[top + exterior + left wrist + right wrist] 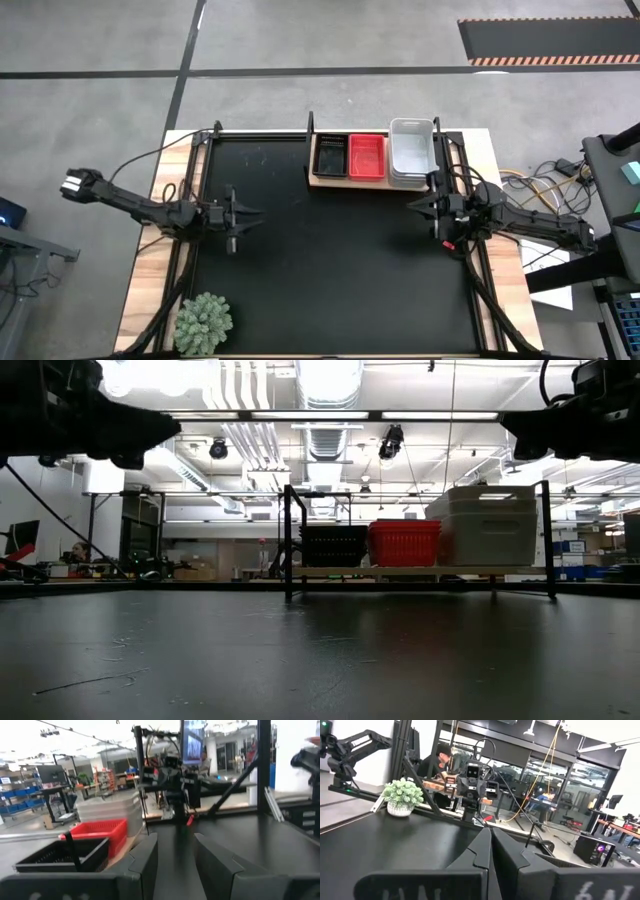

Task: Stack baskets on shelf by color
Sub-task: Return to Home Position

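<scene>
The shelf (318, 180), a light-brown board framed by black rods, stands at the table's far edge. On it, from left to right, rest the black baskets (330, 155), the red baskets (367, 157) and the taller translucent white baskets (411, 153), nested by colour. The low view shows them side by side: black (333, 545), red (405, 543), white (487, 525). My left gripper (250, 213) hovers open over the table's left part, pointing right. My right gripper (418, 207) hovers shut just in front of the white baskets, pointing left. Neither holds anything.
A spiky green plant (203, 322) in a pot stands at the table's near left corner. The black mat (330, 270) lies bare between the arms. Black frame rods run along both table sides. A person (437, 760) sits beyond the table's left side.
</scene>
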Robot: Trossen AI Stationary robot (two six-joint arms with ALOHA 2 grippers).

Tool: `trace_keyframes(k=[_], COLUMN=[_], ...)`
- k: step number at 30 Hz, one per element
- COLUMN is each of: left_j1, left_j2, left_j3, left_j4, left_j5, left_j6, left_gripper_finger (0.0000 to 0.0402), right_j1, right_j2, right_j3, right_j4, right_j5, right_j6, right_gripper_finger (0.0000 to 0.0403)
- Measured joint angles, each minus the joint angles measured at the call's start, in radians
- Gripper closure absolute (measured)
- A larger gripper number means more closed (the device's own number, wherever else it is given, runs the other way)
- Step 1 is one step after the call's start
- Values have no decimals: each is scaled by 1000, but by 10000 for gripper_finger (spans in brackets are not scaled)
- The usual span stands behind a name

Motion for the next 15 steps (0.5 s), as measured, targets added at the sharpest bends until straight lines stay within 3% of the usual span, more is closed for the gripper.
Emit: trace_keyframes(k=[7, 15], left_j1=[0, 0], left_j2=[68, 176], left_j3=[0, 0], left_j4=[1, 1], left_j5=[0, 0], left_j6=[0, 0], left_gripper_finger=[293, 293], right_j1=[24, 166], right_j2=[-30, -166], right_j3=[0, -1], right_j4=[-36, -231], right_j5=[7, 310], right_j6=[32, -14], right_gripper_finger=[394, 394])
